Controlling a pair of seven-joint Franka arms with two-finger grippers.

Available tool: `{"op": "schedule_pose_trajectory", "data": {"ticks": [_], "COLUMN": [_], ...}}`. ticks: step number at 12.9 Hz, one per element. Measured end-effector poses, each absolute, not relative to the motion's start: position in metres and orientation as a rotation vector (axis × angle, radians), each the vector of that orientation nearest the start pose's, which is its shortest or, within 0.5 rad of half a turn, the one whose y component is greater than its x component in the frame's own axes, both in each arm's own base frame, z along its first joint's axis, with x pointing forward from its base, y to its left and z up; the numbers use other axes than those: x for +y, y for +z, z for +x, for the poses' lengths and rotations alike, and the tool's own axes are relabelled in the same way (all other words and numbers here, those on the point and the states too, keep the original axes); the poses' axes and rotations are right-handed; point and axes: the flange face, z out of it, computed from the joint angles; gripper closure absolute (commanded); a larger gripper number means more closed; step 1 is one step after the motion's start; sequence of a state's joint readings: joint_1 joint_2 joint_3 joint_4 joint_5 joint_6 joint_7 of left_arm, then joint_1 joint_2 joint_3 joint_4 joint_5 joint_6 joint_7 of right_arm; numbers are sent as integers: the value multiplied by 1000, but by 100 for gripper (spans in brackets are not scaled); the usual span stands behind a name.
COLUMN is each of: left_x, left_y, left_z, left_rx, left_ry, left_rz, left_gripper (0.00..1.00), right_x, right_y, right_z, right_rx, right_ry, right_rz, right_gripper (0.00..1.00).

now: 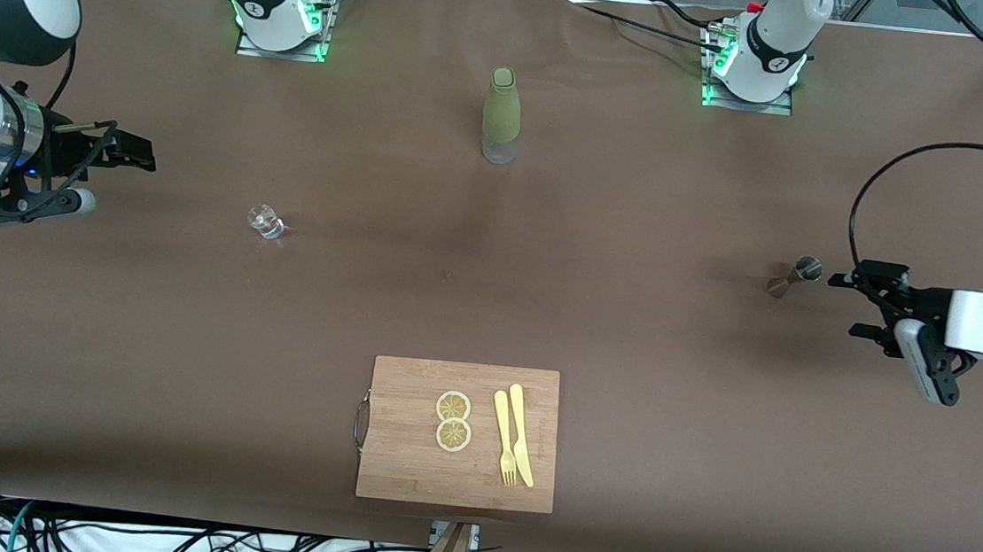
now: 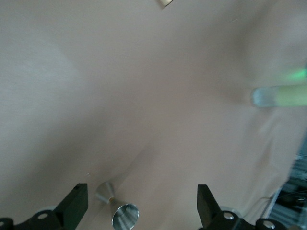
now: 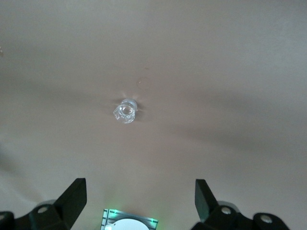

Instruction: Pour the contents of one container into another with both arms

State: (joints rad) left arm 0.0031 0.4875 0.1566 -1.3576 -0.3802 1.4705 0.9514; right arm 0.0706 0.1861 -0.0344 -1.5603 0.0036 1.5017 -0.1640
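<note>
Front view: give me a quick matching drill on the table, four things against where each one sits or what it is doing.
Things:
1. glass cup
2. jigger
3. olive-green bottle
4. lemon slices

Places:
A. on the cutting board, beside the fork and knife
B. upright mid-table, nearest the arm bases
C. toward the left arm's end, just ahead of the open left gripper
D. toward the right arm's end, standing alone, apart from the open right gripper

Pairs: 1-D, 2-C, 3-B, 4-A
</note>
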Motion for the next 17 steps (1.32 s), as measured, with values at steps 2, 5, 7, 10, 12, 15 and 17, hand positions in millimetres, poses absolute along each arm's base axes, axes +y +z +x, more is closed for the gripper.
{"op": "schedule_pose_trajectory", "data": {"ticks": [2,5,7,10,12,15,17], "left_x": [28,43,54,47,33,23,15], "left_y": [470,517,538,567,577,589,595], "left_z": [658,658,652,633,623,610,602], "left_rx": [1328,1259,1110,646,397,285,236], "left_ry": [173,-29,-53,11,74,144,175], "left_rz": [-3174,-3079,-3079,-3199,-3251,-3217,-3205], "left_gripper": [0,0,0,0,0,0,0], "right_x": [26,19,4,3,6,6,6], "right_y": [535,574,598,592,585,585,585], "right_z": [586,571,562,557,556,557,556], "right_rx": [-118,108,155,143,73,9,5], "right_ry": [339,198,81,95,118,120,120], "right_rz": [-3124,-3144,-3142,-3143,-3144,-3143,-3143], "right_gripper": [0,0,0,0,0,0,0]}}
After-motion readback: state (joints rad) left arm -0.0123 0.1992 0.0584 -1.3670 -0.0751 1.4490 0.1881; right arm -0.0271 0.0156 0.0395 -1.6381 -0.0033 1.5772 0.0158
